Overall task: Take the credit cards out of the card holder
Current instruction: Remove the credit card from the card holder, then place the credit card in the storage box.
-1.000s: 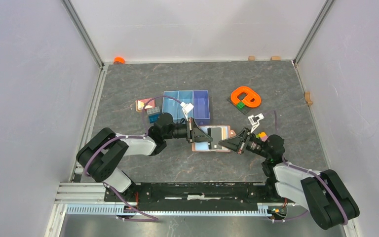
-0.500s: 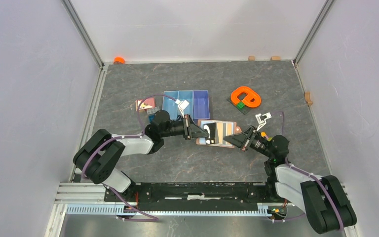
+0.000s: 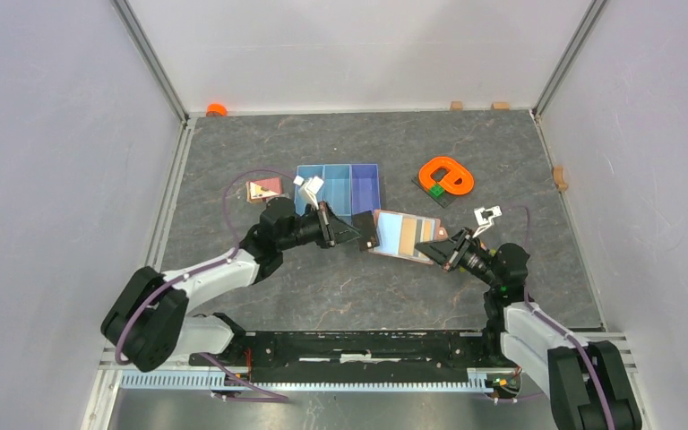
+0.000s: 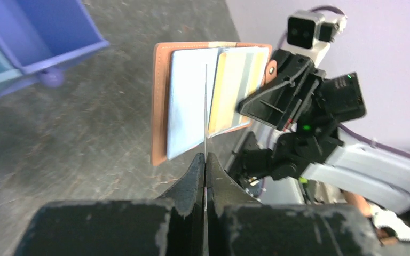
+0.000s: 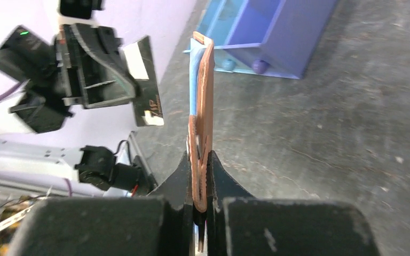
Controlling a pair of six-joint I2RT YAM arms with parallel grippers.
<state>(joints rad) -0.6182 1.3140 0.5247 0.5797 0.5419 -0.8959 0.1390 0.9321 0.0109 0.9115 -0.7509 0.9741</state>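
Blue three-compartment tray (image 3: 369, 167) is sitting mid-table. Its left compartment is being partly covered from above by the left wrist camera, and only blue inner walls are being seen in the others.

Card holder (image 3: 401, 235) is being held off the table, just in front of the tray's right end, between the two arms. It is being gripped at its right edge by the right gripper (image 3: 432, 248), whose jaws are being pressed flat onto the leather beside the closure tab. The holder is salmon-brown outside and is being kept open and tilted, with the grey-blue pocket (image 4: 187, 106) facing the left arm. A tan card (image 4: 236, 80) is being carried in the pocket section.

The black card (image 3: 365, 236) is being pinched edge-on by the left gripper (image 3: 356, 235), jaws narrowed right down on it. The card is being held outside the holder, just beside its left edge and apart from it in the right wrist view.

A pink block (image 3: 265, 189) is lying left of the tray and an orange ring-shaped piece (image 3: 445, 176) right of it.
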